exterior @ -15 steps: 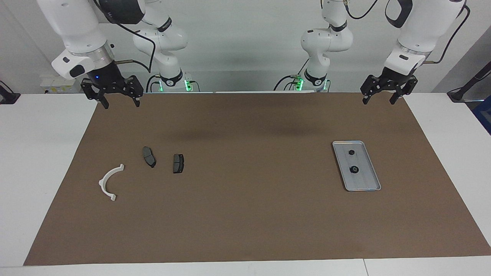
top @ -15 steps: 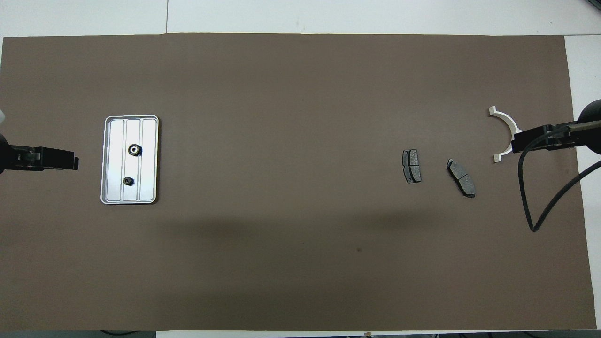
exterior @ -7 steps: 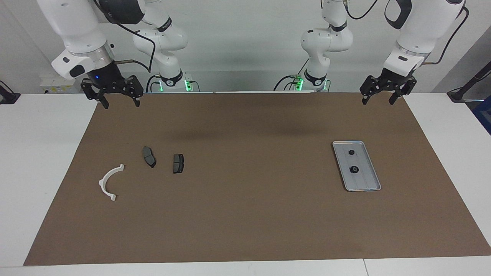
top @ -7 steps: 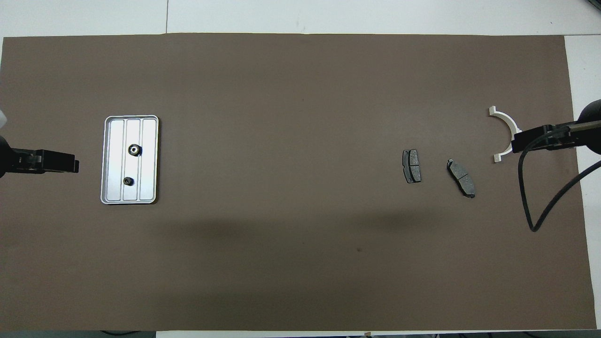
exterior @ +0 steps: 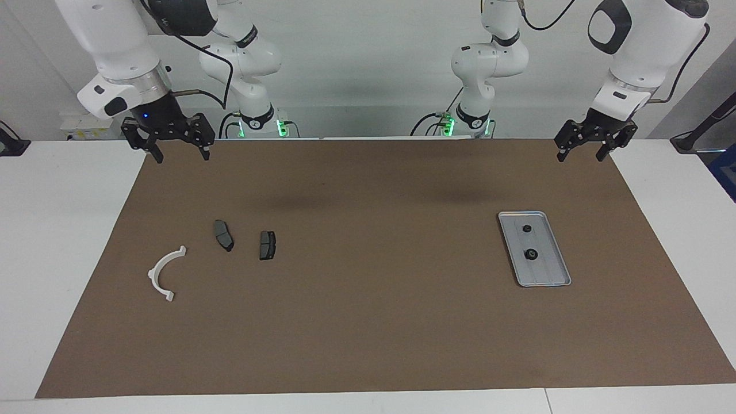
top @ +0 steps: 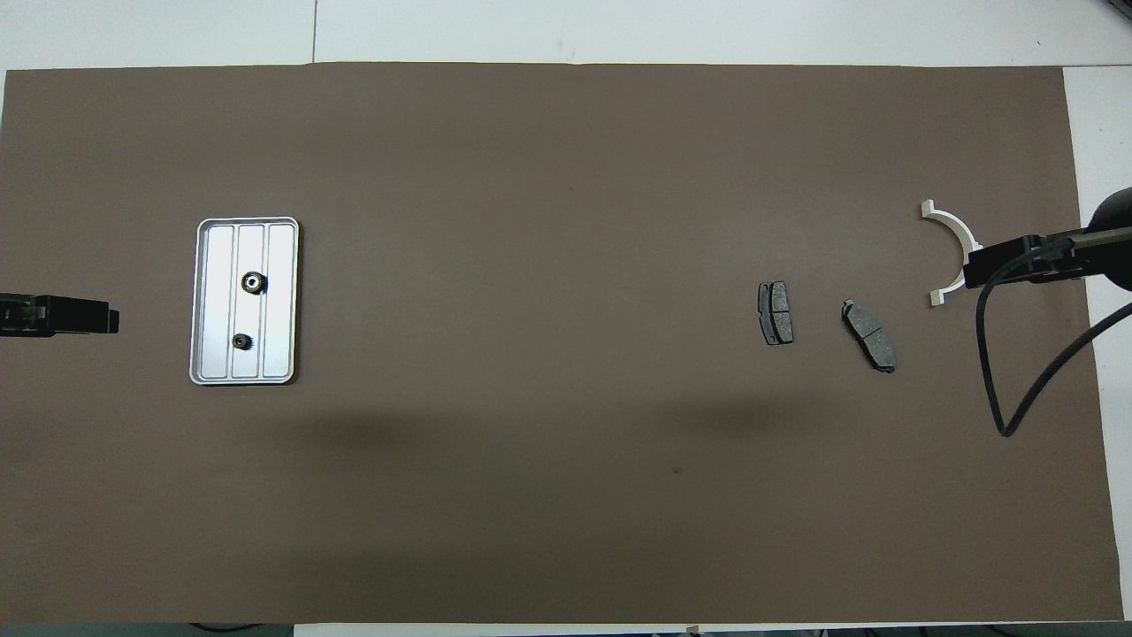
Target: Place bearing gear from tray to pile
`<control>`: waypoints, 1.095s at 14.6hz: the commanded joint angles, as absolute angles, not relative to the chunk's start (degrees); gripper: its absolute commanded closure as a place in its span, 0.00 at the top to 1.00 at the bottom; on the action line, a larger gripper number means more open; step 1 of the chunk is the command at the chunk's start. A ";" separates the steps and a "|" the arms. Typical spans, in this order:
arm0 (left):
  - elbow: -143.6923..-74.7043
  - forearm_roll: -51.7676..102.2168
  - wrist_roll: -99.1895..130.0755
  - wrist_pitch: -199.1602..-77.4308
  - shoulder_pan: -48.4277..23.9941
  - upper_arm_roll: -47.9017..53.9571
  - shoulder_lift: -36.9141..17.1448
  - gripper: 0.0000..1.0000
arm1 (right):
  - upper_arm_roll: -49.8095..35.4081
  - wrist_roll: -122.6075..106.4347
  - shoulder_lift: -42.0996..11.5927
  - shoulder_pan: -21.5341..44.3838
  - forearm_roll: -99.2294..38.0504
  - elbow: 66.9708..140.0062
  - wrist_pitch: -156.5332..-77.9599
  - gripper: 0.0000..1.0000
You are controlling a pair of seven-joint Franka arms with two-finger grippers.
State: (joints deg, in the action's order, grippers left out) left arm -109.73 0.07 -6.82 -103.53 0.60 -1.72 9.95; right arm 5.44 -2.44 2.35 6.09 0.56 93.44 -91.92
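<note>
You're looking at two glossy white, round-jointed arms with dark joint bands and green-lit bases. Each ends in a black two-finger gripper, the left gripper [exterior: 588, 150] and the right gripper [exterior: 172, 148]. Black cables loop along both, and a blue light glows above the right one's fingers.

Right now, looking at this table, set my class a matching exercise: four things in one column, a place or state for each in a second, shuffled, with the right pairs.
Things
1. tray
2. white bracket
3. larger gear
4. left end effector

Places or states
A. on the mat at the right arm's end, beside two dark pads
B. open, up over the mat's edge near the robots
C. lies in the tray, farther from the robots than the smaller gear
D. at the left arm's end, holds two gears

Pairs: 1-D, 2-A, 3-C, 4-B
</note>
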 commanded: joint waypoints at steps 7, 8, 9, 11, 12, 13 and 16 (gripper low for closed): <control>-117.93 0.35 -10.11 -121.70 2.81 -1.32 2.20 1.00 | 5.36 -3.08 3.69 5.63 0.18 94.66 -91.32 1.00; -119.17 0.35 -10.02 -123.73 2.55 -1.32 1.24 1.00 | 5.36 -3.08 3.69 5.63 0.18 94.66 -91.32 1.00; -119.70 0.35 -10.02 -124.71 2.29 -1.32 0.80 1.00 | 5.36 -3.08 3.69 5.63 0.18 94.66 -91.32 1.00; -121.98 0.35 -10.11 -126.11 2.02 -1.23 0.52 1.00 | 5.36 -3.16 3.69 5.80 0.18 94.66 -91.41 1.00; -124.08 0.35 -10.02 -127.78 1.93 -1.23 1.14 0.99 | 5.36 -3.16 3.69 5.80 0.18 94.75 -91.49 1.00; -125.93 0.35 -9.93 -129.97 1.67 -1.23 1.23 0.99 | 5.36 -3.16 3.69 5.80 0.18 94.75 -91.67 1.00; -128.67 0.35 -9.58 -133.50 0.79 -1.23 0.44 0.99 | 5.36 -2.64 3.69 5.89 0.18 94.66 -92.20 1.00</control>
